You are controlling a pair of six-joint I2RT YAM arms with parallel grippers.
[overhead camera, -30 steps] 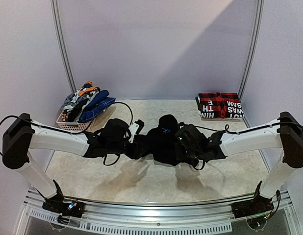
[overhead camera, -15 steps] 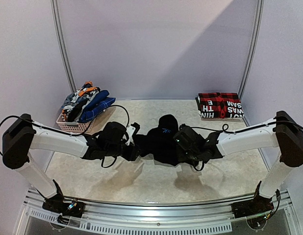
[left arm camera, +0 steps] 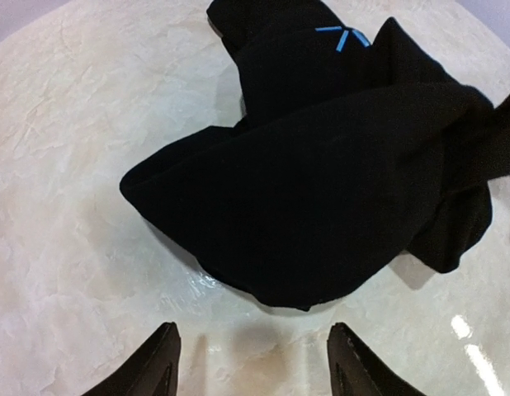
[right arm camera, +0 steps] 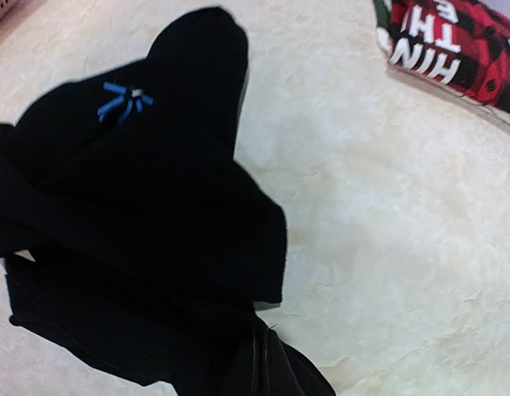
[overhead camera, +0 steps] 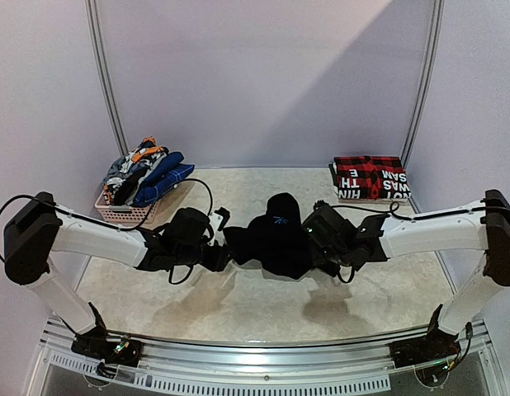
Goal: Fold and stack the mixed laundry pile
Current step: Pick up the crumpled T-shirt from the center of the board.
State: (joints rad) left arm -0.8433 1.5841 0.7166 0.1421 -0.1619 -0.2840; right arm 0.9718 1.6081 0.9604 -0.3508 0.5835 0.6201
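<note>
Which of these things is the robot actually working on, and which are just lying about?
Part of the job: black garment, pinched by the shut right gripper; open left gripper beside it.

Just lying about: heap of colourful clothes; folded red checked garment; pale basket under the heap; table.

Black garment (left arm camera: pixel 321 165) — matt, soft cloth; table (left arm camera: pixel 73 165) glossy, marbled (faintly crinkled).
</note>
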